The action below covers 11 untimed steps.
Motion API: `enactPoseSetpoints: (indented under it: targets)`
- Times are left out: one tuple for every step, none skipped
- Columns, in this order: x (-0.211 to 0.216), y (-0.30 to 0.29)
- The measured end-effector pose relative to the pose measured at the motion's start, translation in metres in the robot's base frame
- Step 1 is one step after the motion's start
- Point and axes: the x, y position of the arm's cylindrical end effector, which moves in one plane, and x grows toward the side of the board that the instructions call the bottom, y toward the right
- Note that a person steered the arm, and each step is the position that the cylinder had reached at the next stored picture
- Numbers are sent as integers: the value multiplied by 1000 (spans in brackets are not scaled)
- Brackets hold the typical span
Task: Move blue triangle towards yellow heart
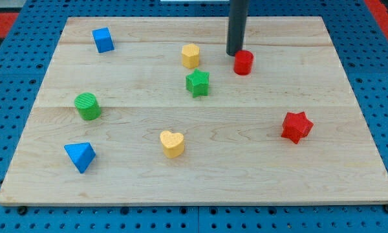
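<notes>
The blue triangle [80,156] lies near the board's lower left corner. The yellow heart [172,144] sits to its right, about a quarter of the board's width away, at the lower middle. My tip [235,53] is far from both, near the view's top, just left of and touching or nearly touching the red cylinder [244,63]. The rod rises straight up out of the view.
A blue cube [103,40] is at the upper left. A yellow hexagon block [191,56] and a green star [197,83] sit at the upper middle. A green cylinder [87,106] is at the left, above the blue triangle. A red star [296,126] is at the right.
</notes>
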Motion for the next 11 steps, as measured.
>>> enactPoseSetpoints:
  targets:
    - [39,7]
    - [77,20]
    - [92,55]
    - [109,64]
    - [106,9]
    - [118,-70]
    - [141,-128]
    - [156,-197]
    - [176,-281]
    - [189,-355]
    - [241,-349]
